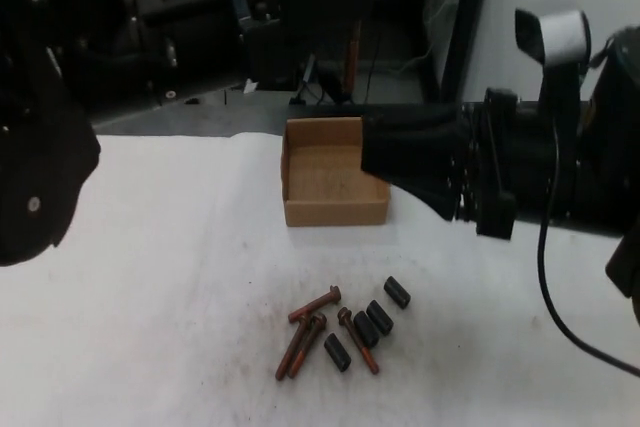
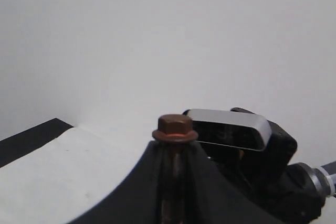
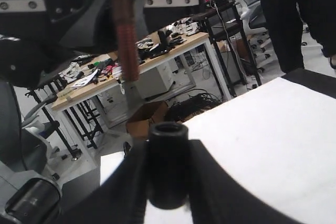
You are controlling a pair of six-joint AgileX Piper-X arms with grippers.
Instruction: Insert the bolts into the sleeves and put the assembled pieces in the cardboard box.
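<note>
- The bench [image 1: 150, 277] has a white cover. The cardboard box [image 1: 335, 212] sits open at mid-bench toward the far side, with no assembled piece seen in it.
- The right arm [image 1: 520, 177] lies in from the right, just beside the box.
- Nearer than the box lie the loose bolts [image 1: 305, 342], with the loose sleeves [image 1: 379, 317] just to their right.
- The left gripper [image 2: 175, 153] is clamped on the held bolt [image 2: 175, 128], its hexagonal head clear of the fingers.
- The right gripper [image 3: 168, 153] pinches the held sleeve [image 3: 168, 171], its bore open toward the other claw.
- In the right wrist view the shank [image 3: 126, 35] points roughly toward that bore but stands apart and off to one side. I judge the two long axes must be lined up before insertion.
</note>
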